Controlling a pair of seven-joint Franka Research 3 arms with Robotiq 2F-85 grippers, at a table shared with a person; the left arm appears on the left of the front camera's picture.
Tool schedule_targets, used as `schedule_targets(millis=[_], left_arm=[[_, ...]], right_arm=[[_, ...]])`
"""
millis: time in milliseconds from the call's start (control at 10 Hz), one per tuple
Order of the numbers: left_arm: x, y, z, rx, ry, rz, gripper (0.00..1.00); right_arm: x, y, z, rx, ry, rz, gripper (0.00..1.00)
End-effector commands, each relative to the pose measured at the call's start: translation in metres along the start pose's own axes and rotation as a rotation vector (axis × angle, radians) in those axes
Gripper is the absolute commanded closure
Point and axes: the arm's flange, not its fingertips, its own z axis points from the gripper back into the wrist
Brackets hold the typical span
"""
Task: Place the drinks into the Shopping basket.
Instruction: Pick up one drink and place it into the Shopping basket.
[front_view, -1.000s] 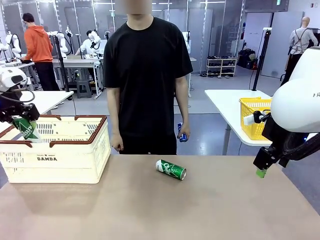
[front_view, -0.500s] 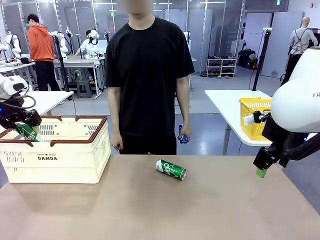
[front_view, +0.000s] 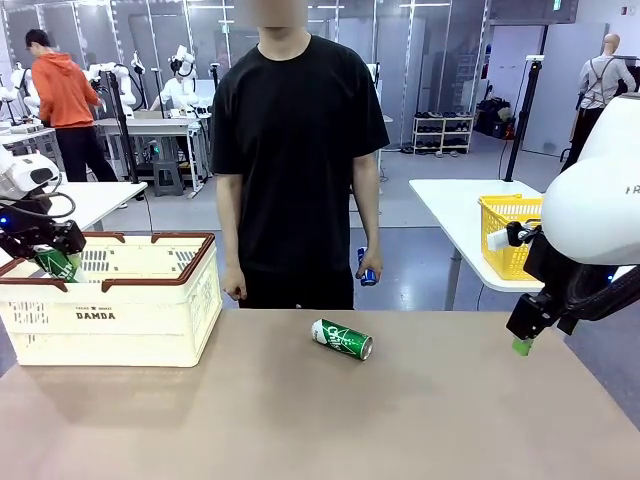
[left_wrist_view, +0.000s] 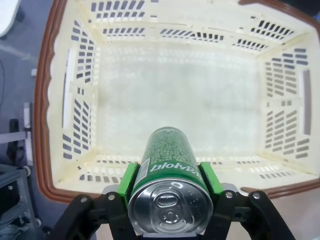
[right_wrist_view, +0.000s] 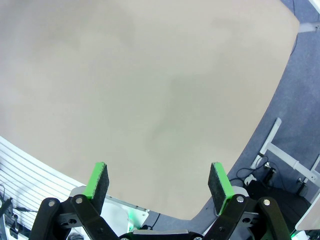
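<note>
My left gripper (front_view: 55, 262) is shut on a green drink can (front_view: 58, 264) and holds it over the left end of the cream Shopping basket (front_view: 110, 320). In the left wrist view the can (left_wrist_view: 170, 170) sits between the green pads (left_wrist_view: 129, 181), silver top toward the camera, above the basket's bare floor (left_wrist_view: 180, 95). A second green can (front_view: 342, 339) lies on its side mid-table. The person at the far edge holds a blue can (front_view: 366, 270) in a lowered hand. My right gripper (front_view: 522, 338) hangs open above the table's right edge; its fingers (right_wrist_view: 97, 181) have nothing between them.
The basket's brown rim (left_wrist_view: 42, 115) and folded handles ring the can's path. A yellow mesh basket (front_view: 508, 232) stands on a white table behind the right arm. Bare tan tabletop (right_wrist_view: 150, 90) spreads below the right gripper.
My left gripper has carried the green can slightly down and inward over the basket's left end. The right arm, the lying can and the person's hand stay put.
</note>
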Motion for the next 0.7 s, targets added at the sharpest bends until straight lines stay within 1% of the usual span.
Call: schedule_targets(millis=[0, 200, 400, 600], left_arm=[[0.033, 0.004, 0.008, -0.008, 0.023, 0.005, 0.4], [0.052, 0.004, 0.0, -0.051, 0.058, 0.002, 0.4], [0.064, 0.008, -0.015, -0.054, 0.122, 0.008, 0.4], [0.067, 0.012, -0.033, -0.027, 0.171, 0.005, 0.4]], right_arm=[[0.0, -0.001, 0.001, -0.001, 0.003, 0.012, 0.0], [0.0, -0.001, 0.001, -0.001, 0.003, 0.012, 0.0], [0.0, -0.001, 0.001, -0.001, 0.003, 0.012, 0.0], [0.0, -0.001, 0.001, -0.001, 0.003, 0.012, 0.0]])
